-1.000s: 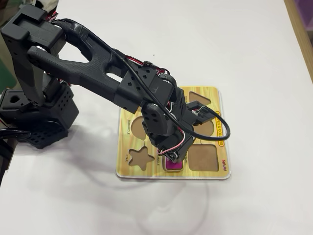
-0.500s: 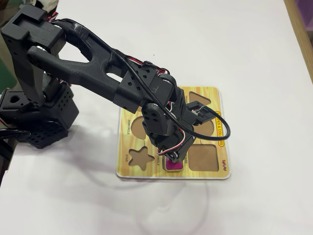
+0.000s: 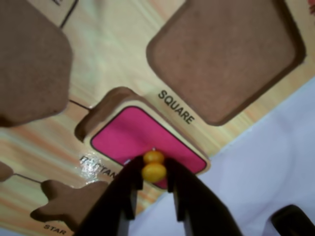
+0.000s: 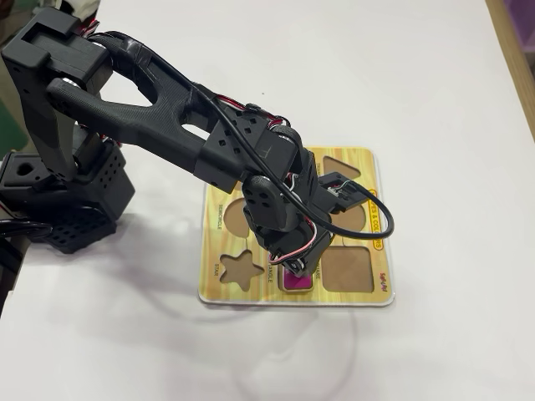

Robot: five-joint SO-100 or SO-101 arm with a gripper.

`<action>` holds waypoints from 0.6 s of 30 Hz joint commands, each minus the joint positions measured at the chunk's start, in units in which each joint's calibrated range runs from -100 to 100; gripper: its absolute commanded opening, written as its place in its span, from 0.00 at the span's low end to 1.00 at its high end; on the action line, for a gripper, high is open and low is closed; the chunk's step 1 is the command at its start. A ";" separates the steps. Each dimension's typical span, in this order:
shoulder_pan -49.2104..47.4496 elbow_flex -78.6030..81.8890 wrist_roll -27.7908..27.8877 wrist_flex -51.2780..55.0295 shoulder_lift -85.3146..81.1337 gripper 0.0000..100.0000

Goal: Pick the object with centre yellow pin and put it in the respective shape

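The object with centre yellow pin (image 3: 140, 140) lies directly ahead of the gripper (image 3: 153, 189) in the wrist view, a magenta-pink rectangle with a pale wooden edge. Its round yellow knob (image 3: 154, 171) sits between the two dark fingers (image 3: 127, 189), which stand narrow on either side of it and appear to pinch it. The piece rests over the respective shape (image 3: 101, 115), the brown cutout whose label is partly covered. It is not fully seated: a strip of brown recess shows beyond its far-left corner, and the piece looks shifted toward the gripper within the opening.

Past the fingertips and to the right lies the wider cutout marked SQUARE (image 3: 226, 54), bare brown inside. To the left of the fingers, close by, is the star-shaped cutout (image 3: 69, 201). Farther ahead on the left another large brown recess (image 3: 29, 59) runs off the frame. All are cut into the yellow wood-grain board (image 3: 113, 49), whose near edge meets the white table (image 3: 266, 157) just right of the gripper.

In the fixed view the black arm (image 4: 159, 117) reaches down over the board (image 4: 368, 292), and the pink piece (image 4: 295, 282) shows just below the gripper (image 4: 298, 271) at the board's near edge, between the star recess (image 4: 238, 269) and the square recess (image 4: 349, 269).
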 commanded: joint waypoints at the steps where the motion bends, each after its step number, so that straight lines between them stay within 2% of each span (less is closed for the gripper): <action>1: -1.11 -0.36 -0.29 -0.58 -0.51 0.01; 18: -1.99 -0.36 -0.29 -0.50 -0.51 0.01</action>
